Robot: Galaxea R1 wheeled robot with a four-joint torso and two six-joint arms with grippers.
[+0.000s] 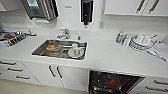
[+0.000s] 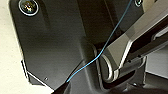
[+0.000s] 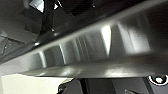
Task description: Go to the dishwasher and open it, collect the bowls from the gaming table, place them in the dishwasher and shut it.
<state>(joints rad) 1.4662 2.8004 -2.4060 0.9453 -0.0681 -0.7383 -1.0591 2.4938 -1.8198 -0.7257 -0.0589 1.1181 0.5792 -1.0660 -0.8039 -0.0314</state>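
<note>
The dishwasher (image 1: 113,84) stands open under the white counter at the lower right of the head view. Its dark interior shows racks and something red, too blurred to name. In the right wrist view a brushed metal panel (image 3: 105,68) runs slanted and very close to the camera; it looks like the dishwasher's door. The left wrist view holds the robot's own dark plate and a thin blue cable (image 2: 110,40). The gaming table is out of view, and I cannot make out the bowls of the task.
A steel sink (image 1: 40,51) with a tap (image 1: 65,33) is set into the counter (image 1: 112,57) and holds dirty dishes (image 1: 53,46). Stacked plates (image 1: 140,42) and a bottle (image 1: 120,37) stand at the right. White cabinet doors (image 1: 55,72) and drawers (image 1: 13,70) sit below.
</note>
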